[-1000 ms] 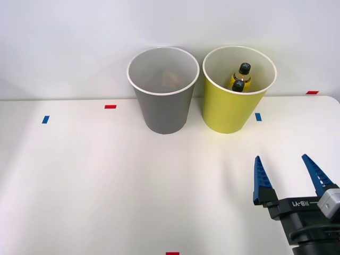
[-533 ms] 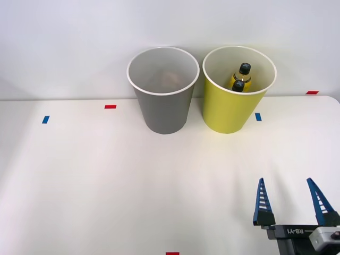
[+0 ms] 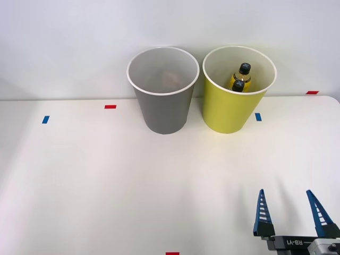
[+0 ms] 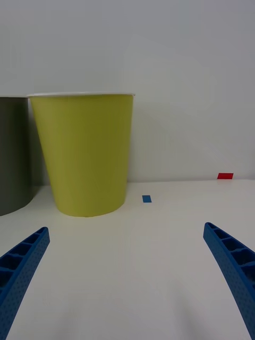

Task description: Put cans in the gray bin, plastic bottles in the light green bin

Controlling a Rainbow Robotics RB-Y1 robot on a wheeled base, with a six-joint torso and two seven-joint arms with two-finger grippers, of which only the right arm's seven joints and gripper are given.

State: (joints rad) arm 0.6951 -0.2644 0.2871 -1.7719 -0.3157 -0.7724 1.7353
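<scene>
Black-capped plastic bottles (image 3: pixel 240 78) upright inside light green bin (image 3: pixel 229 111).

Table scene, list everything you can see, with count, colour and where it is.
gray bin: 1, gray with white rim, back of table, left of the green one; something indistinct inside
light green bin: 1, yellow-green with white rim, back right
plastic bottles: 2, black caps, one yellow, inside the light green bin
tape marks: red and blue, scattered on the white table
right claw: 1, blue ribbed fingers, open, empty, near right edge
</scene>
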